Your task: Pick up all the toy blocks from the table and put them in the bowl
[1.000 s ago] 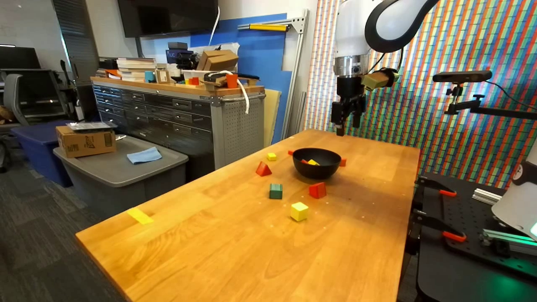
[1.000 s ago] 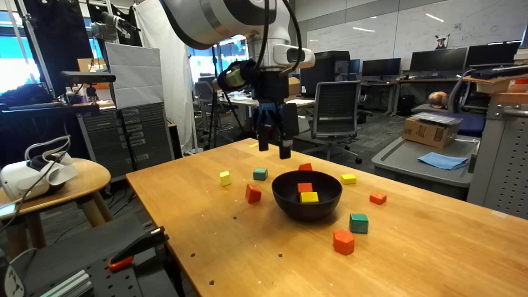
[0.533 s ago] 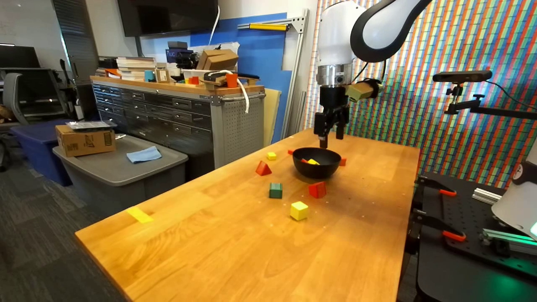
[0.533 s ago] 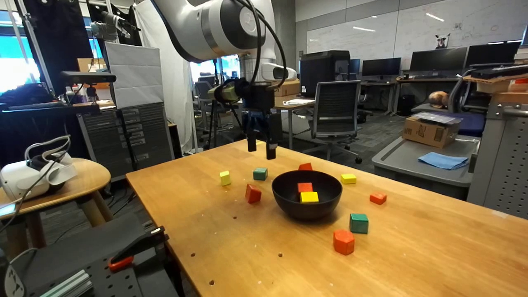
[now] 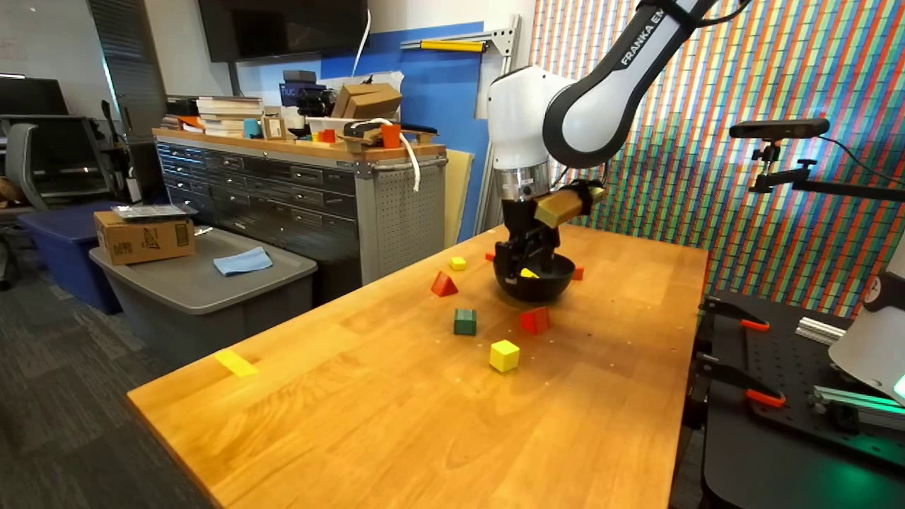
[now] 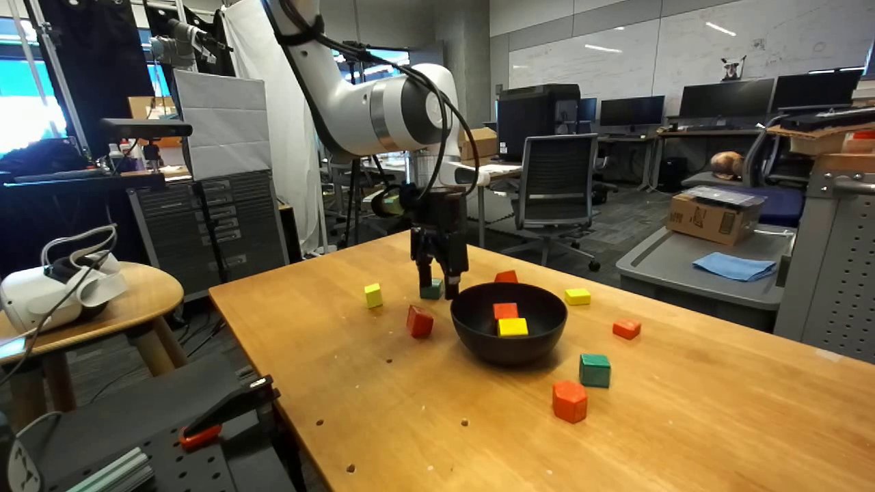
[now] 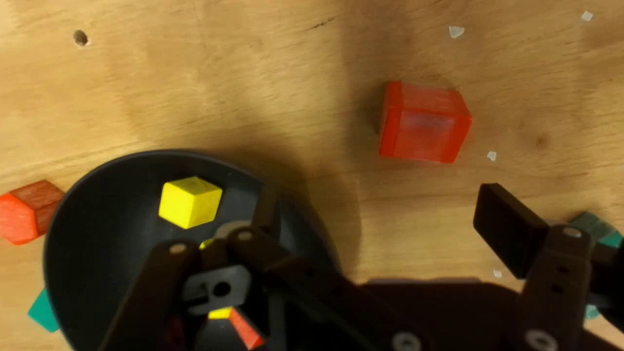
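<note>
Where bowl (image 6: 509,350) stands, red, yellow blocks (image 6: 513,327) inside

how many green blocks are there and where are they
2, both on the table: one green block stands beside a red block; the other green block sits across the bowl from it. Others may be hidden inside the bowl.

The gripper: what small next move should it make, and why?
Probably shift the open gripper toward the red block at upper right in the wrist view before lowering: it is not between the fingertips, and one overlaps the bowl there, so lowering here might make contact.
</note>
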`<state>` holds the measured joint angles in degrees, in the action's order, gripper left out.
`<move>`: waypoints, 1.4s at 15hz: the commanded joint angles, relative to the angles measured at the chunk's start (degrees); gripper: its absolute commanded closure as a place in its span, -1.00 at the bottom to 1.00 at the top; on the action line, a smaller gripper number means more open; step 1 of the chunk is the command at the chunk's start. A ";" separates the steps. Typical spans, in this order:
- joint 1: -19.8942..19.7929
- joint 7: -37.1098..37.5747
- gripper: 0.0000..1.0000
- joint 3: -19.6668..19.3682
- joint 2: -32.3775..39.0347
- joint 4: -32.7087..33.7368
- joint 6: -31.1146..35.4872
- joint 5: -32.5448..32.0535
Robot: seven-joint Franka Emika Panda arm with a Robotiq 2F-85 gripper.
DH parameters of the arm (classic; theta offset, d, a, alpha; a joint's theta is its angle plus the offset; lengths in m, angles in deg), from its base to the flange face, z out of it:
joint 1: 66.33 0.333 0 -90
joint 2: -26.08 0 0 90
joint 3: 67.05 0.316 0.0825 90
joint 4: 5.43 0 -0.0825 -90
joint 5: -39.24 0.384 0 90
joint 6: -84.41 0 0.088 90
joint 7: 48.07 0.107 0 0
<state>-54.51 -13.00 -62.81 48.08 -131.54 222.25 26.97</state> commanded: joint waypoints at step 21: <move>2.09 -4.11 0.17 -1.38 7.71 3.04 -1.56 18.49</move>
<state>-53.39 -17.81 -63.57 55.64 -129.58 221.10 45.04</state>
